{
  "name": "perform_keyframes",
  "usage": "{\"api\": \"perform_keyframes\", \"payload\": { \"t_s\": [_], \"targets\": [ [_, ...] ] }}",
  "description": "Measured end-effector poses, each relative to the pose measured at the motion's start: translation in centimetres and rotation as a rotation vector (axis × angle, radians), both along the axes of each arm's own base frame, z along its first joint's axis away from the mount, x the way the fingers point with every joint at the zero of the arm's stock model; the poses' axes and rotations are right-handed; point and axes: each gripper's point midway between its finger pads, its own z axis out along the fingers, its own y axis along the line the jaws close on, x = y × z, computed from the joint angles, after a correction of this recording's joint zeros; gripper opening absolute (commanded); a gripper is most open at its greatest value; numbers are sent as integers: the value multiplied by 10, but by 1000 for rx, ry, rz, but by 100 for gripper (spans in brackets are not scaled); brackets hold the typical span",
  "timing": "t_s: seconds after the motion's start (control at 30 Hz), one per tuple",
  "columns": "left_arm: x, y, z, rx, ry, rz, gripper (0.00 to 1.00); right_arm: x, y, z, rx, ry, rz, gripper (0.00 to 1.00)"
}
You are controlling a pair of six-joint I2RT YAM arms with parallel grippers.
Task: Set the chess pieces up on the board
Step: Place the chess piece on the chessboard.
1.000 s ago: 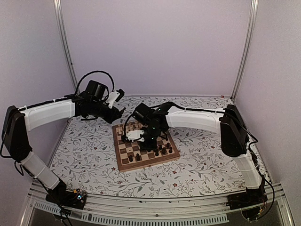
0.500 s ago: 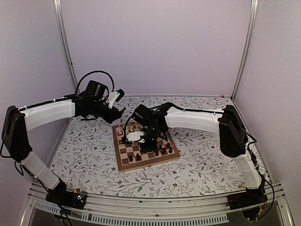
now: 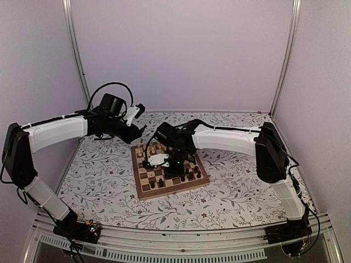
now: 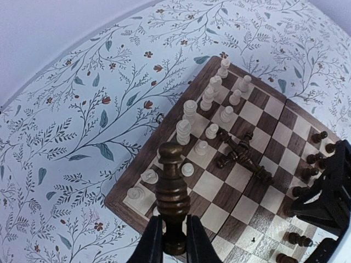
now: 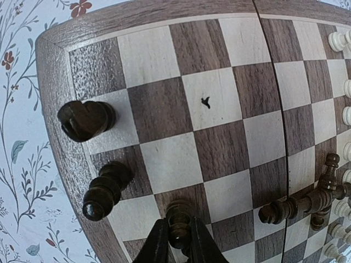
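Crowding is my main worry. My right gripper (image 5: 178, 241) sits low over the board (image 5: 55, 82), close to a corner. Its fingers are closed around the top of a small dark piece (image 5: 179, 219), which is on or just above a dark square by the rim. I cannot tell whether its base touches the wood.

Just beside it stand a dark knight (image 5: 85, 119) and a dark bishop-like piece (image 5: 104, 189). If I let go while the piece is tilted or off the square, it may topple into those neighbours. A careless lift of the wrist could clip them too.

Fallen dark pieces (image 5: 307, 203) lie crossed near the middle of the board. Any sweep across there would scatter them toward the pale pieces (image 4: 208, 98) lined along one edge.

My left gripper (image 4: 171, 241) hangs raised near the board's far left corner, clamped on the base of a dark pawn-shaped piece (image 4: 173, 186) that it holds tilted. That grip is narrow and low, so a jolt could let the piece pivot or slip out.
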Motion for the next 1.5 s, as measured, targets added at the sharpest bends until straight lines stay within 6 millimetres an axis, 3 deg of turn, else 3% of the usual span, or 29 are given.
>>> {"api": "perform_keyframes", "payload": {
  "t_s": [0.17,0.4,0.67,0.73,0.83,0.93,1.03,1.13,1.33,1.5],
  "targets": [
    [0,0,0,0,0,0,7,-3,2,0,1,3,8,19],
    [0,0,0,-1,1,-1,7,-6,3,-2,-2,3,14,32],
    [-3,-4,1,-18,9,-22,7,3,3,7,23,-12,-3,39],
    [-5,-8,1,-35,16,-40,7,9,5,24,78,-3,-17,39],
    [-10,-17,7,-82,20,-85,6,30,5,75,252,43,-82,39],
    [-18,-31,19,-152,4,-151,6,70,-12,142,480,101,-192,40],
    [-28,-43,30,-212,-13,-216,6,108,-38,192,658,157,-289,42],
    [-40,-58,37,-255,-23,-284,7,131,-56,207,744,222,-344,44],
    [-58,-79,40,-288,-12,-370,7,95,-28,198,782,494,-276,46],
    [-62,-83,39,-290,-6,-386,7,72,-14,187,772,633,-240,47]
  ]
}}
